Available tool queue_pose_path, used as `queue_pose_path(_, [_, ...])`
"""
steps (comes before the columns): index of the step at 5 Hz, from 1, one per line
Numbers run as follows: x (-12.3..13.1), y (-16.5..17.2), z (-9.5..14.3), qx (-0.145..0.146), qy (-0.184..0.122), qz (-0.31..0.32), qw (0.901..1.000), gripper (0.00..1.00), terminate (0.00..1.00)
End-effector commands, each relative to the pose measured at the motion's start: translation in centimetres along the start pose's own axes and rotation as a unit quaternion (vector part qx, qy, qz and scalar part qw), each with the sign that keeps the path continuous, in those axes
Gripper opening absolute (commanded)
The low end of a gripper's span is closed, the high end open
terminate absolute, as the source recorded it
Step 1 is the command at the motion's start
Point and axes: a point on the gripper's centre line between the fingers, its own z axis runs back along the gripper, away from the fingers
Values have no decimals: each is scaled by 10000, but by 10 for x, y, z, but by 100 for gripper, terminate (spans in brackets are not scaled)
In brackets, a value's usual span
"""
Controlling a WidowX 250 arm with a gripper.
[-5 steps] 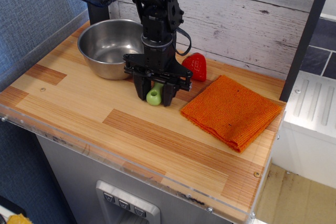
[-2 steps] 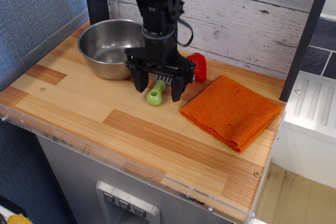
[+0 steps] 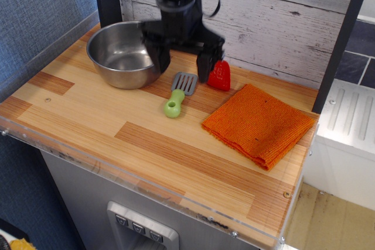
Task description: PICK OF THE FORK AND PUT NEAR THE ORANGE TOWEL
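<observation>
Lying flat on the wooden counter [image 3: 88, 127], the fork [image 3: 178, 93] is a small toy spatula: grey square head with slots, pointing toward the back wall, and a short rounded light-green handle with a hole near its end, pointing toward the front edge. Head sits toward the back of the counter, handle angled slightly left of the head. Nothing is touching it, free on the wood

Gripper [image 3: 183, 65] hangs above the fork's head, black, fingers spread wide with one finger on the left near the bowl and the other on the right next to the strawberry. Nothing between the fingers, fingertips clear of the fork. Slight motion blur on the arm

Orange towel [image 3: 258, 124] is to the right of the fork, folded into a square, woven and textured, rotated so a corner points toward the front-right. Its left corner is near the fork's handle end but apart from it, a strip of bare wood between them. Fork is clearly shorter than the towel is wide

Steel bowl [image 3: 120, 54] sits back-left, left of the fork head, looks empty, not touching the fork. Red strawberry [image 3: 220, 76] is just right of the fork head, behind the towel's back-left edge, partly overlapped by the right finger in this view. Whitewashed plank wall [image 3: 281, 21] runs behind everything
</observation>
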Motion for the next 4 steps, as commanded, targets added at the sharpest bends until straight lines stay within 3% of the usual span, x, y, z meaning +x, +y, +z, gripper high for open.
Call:
queue_pose_path(1, [4,-4,42,-26,-455,-108,9989,100,0])
queue_pose_path(3, [4,-4,42,-26,-455,-108,9989,100,0])
queue_pose_path(4, [4,-4,42,-26,-455,-108,9989,100,100])
